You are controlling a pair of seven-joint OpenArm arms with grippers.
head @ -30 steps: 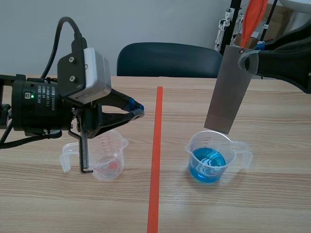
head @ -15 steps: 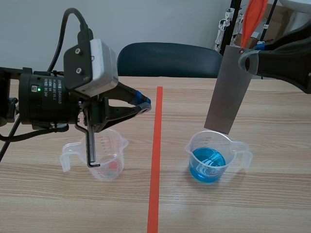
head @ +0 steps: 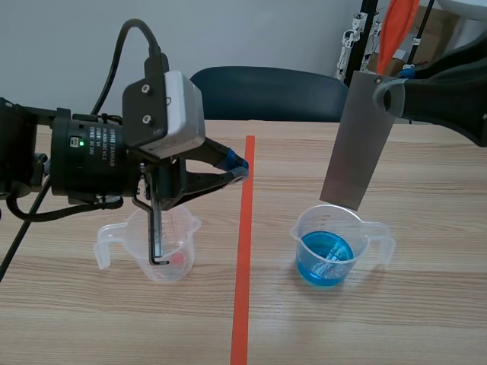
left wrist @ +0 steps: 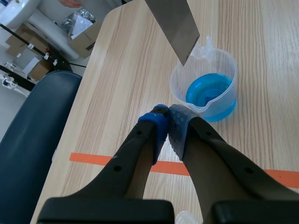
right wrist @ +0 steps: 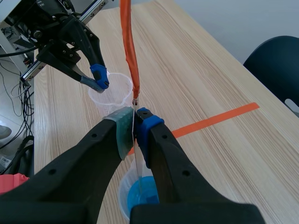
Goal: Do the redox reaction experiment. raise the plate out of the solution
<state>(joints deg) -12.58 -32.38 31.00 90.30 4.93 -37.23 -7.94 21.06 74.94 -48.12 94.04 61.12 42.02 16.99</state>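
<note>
Scene view: plate [head: 358, 137] hangs tilted at right, its lower edge just above the beaker [head: 359, 234] of blue solution [head: 324, 257]. Left wrist view: left jaws together, beaker ahead. Right wrist view: right jaws clamped on plate.

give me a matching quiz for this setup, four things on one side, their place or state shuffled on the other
1 metal plate
2 right measuring cup
3 left measuring cup
4 left gripper

a shut on nothing
b holds blue liquid
c hangs above the blue liquid, clamped in the right gripper
d clear, nothing blue in it

Pairs: 1-c, 2-b, 3-d, 4-a
</note>
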